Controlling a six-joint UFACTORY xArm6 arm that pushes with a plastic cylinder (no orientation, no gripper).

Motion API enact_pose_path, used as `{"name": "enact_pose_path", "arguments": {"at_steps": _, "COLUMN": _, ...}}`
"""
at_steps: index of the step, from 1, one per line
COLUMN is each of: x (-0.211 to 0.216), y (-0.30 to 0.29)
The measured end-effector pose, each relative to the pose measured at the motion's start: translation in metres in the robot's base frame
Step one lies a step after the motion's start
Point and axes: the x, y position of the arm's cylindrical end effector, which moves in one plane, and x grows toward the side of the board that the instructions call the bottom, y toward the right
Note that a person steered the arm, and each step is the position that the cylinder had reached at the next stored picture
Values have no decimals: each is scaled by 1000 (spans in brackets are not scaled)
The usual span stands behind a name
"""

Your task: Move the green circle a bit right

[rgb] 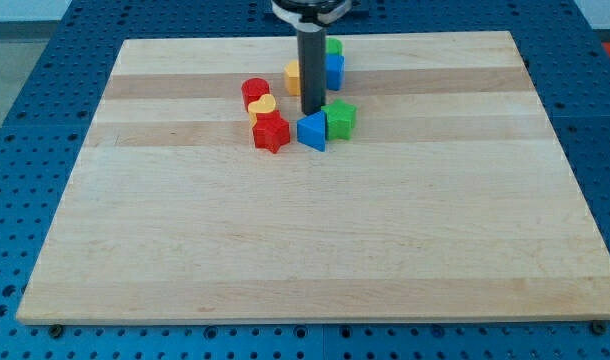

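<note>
The green circle [335, 46] lies near the board's top edge, partly hidden by the rod, and touches the top of a blue block [334, 71]. My tip [312, 112] is well below the green circle, in the middle of the block cluster. It is just above a blue triangle [312, 131] and left of a green star-like block [341, 118]. An orange-yellow block [293, 76] sits just left of the rod.
A red cylinder [255, 91], a small yellow block [263, 106] and a red star-like block [270, 132] form a column left of my tip. The wooden board [305, 250] rests on a blue perforated table [25, 150].
</note>
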Motion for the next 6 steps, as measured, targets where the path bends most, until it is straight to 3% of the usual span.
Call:
{"name": "enact_pose_path", "arguments": {"at_steps": 2, "x": -36, "y": 61}}
{"name": "enact_pose_path", "arguments": {"at_steps": 6, "x": -131, "y": 57}}
